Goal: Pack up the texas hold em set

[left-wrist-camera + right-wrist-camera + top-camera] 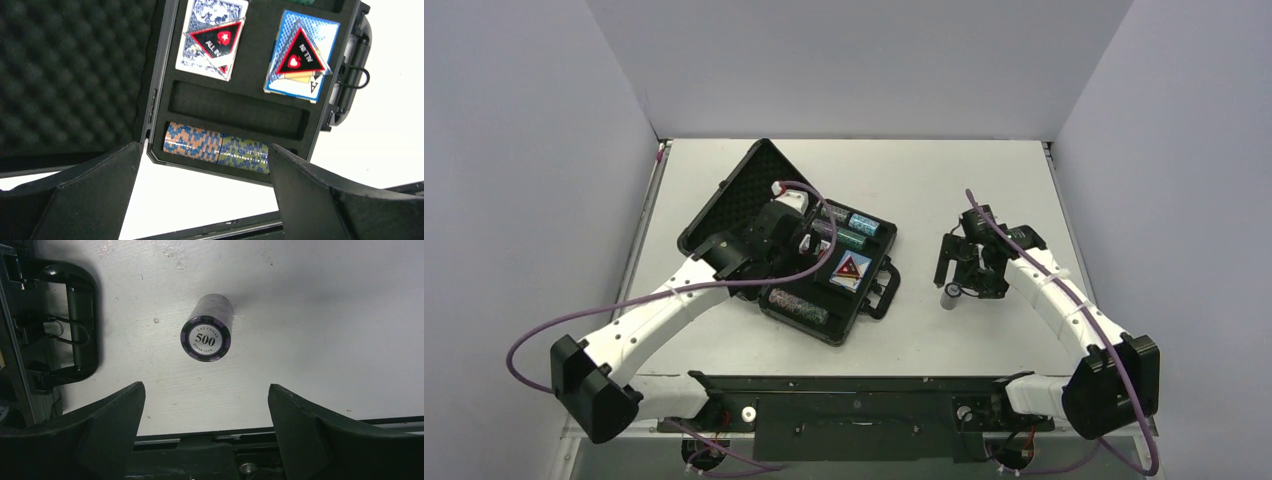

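Observation:
The black briefcase (734, 205) lies open left of centre, its foam lid (70, 75) tipped back. In its tray, two blue card decks (212, 37) (300, 55) each carry a red-black triangle (218, 40). An orange-blue chip roll (192, 142) and a green-blue one (243, 154) fill the near slot. My left gripper (205, 150) (809, 238) hovers open over the tray with nothing between its fingers. On the table right of the case, a chip roll (206, 337) (949, 296) stands upright, topped by a purple-black "500" chip. My right gripper (206, 387) (956, 258) hangs open above it, apart from it.
One long slot (237, 107) in the tray holds nothing. The case's carrying handle (75, 320) (886, 290) sticks out toward the standing roll. White walls close in the table (984, 190) on three sides. The arms' black base rail (854, 400) runs along the near edge.

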